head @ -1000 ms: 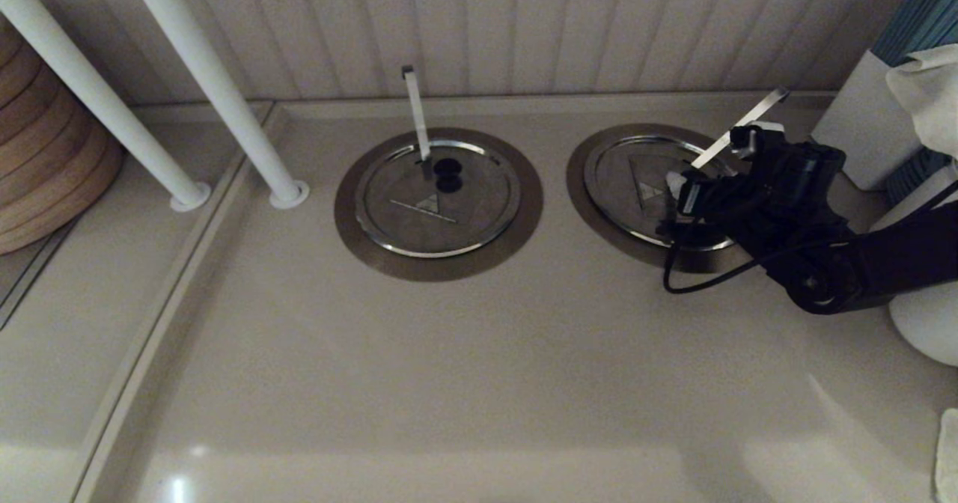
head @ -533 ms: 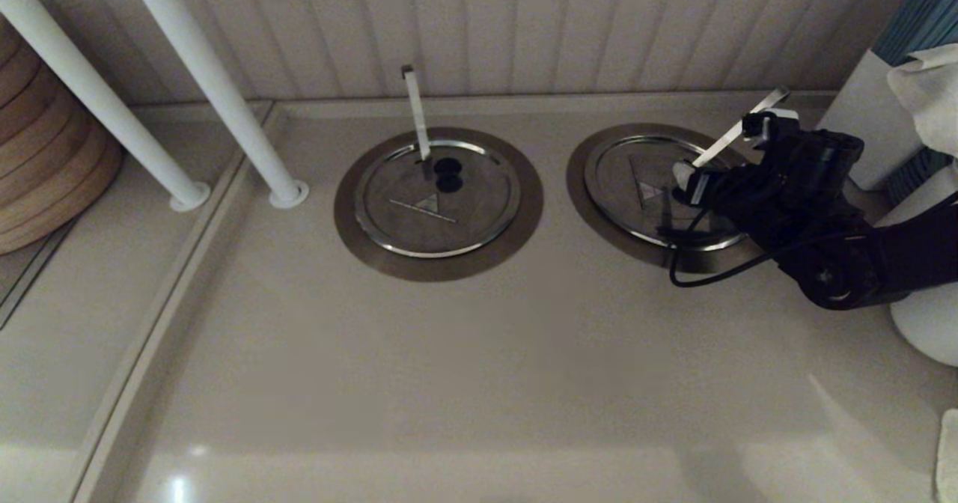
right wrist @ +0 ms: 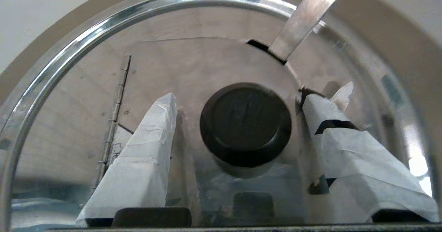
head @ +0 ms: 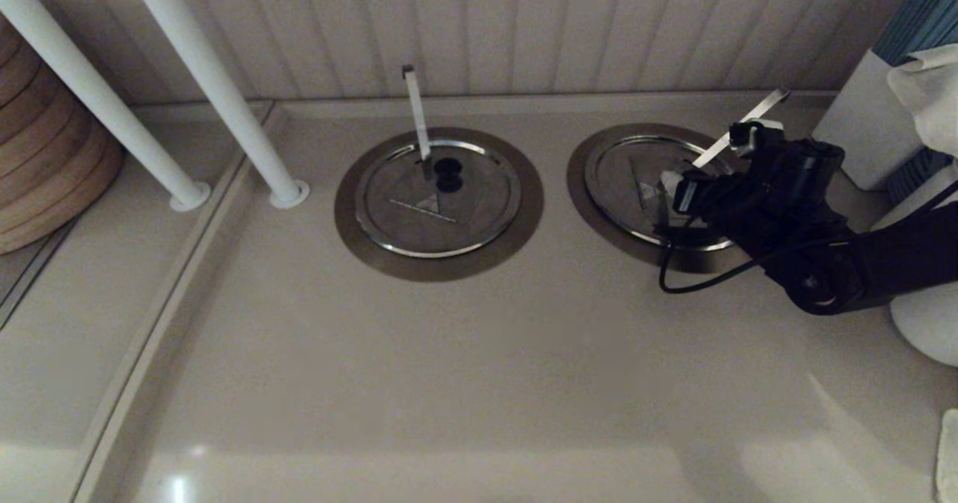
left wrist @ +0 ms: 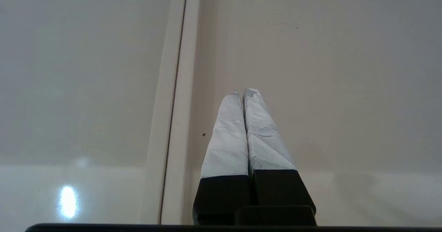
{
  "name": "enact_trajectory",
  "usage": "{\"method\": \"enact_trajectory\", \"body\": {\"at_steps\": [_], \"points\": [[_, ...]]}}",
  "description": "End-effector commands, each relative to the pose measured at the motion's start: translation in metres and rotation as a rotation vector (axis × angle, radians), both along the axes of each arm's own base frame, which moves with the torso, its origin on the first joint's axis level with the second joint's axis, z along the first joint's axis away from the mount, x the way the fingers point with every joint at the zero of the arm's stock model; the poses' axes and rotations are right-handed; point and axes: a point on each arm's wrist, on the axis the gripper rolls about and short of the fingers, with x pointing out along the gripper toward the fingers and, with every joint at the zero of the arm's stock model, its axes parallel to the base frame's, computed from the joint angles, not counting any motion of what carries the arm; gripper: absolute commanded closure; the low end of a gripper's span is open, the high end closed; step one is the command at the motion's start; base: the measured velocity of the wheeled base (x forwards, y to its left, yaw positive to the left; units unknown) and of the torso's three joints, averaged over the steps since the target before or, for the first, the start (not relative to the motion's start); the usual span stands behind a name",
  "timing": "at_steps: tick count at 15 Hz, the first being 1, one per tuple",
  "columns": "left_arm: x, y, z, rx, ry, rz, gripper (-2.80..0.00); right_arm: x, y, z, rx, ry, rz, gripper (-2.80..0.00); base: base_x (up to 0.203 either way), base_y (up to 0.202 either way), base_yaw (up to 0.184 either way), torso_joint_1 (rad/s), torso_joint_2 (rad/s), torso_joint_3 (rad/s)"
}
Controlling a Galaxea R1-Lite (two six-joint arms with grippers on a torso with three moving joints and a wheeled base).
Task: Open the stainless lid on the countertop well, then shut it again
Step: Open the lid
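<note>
stainless lid (head: 636, 181) covers countertop well (head: 580, 181)

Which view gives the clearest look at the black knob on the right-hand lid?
The right wrist view: the black knob fills the middle of the picture, standing free between the open right gripper's jaws. In the head view the arm hides it. The left wrist view shows only countertop.

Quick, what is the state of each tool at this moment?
Left tool: closed, holding nothing, above the bare counter.
Right tool: open, fingers either side of the black knob on the steel lid, not gripping it.
</note>
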Motion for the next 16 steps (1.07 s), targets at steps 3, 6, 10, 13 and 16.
{"method": "enact_trajectory", "body": {"at_steps": [3, 6, 10, 13, 16], "points": [[0.0, 0.0, 0.0, 0.0, 0.0, 0.001, 0.0, 0.0, 0.008, 0.0, 0.016, -0.006, 0.018, -2.8, 0.0, 0.0, 0.0, 0.0, 0.0, 0.0], [0.0, 0.0, 0.0, -0.001, 0.0, 0.001, 0.0, -0.001, 0.007, 0.002, 0.017, -0.014, 0.018, -2.8, 0.0, 0.0, 0.0, 0.0, 0.0, 0.0], [0.0, 0.0, 0.0, 0.0, 0.0, 0.001, 0.0, -0.002, 0.007, 0.005, 0.02, -0.023, 0.017, -2.8, 0.0, 0.0, 0.0, 0.0, 0.0, 0.0], [0.0, 0.0, 0.0, 0.0, 0.0, 0.001, 0.0, -0.003, 0.008, 0.007, 0.025, -0.029, 0.017, -2.8, 0.0, 0.0, 0.0, 0.0, 0.0, 0.0], [0.0, 0.0, 0.0, -0.001, 0.0, 0.0, 0.0, -0.005, 0.009, 0.011, 0.028, -0.049, 0.019, -2.8, 0.0, 0.0, 0.0, 0.0, 0.0, 0.0]]}}
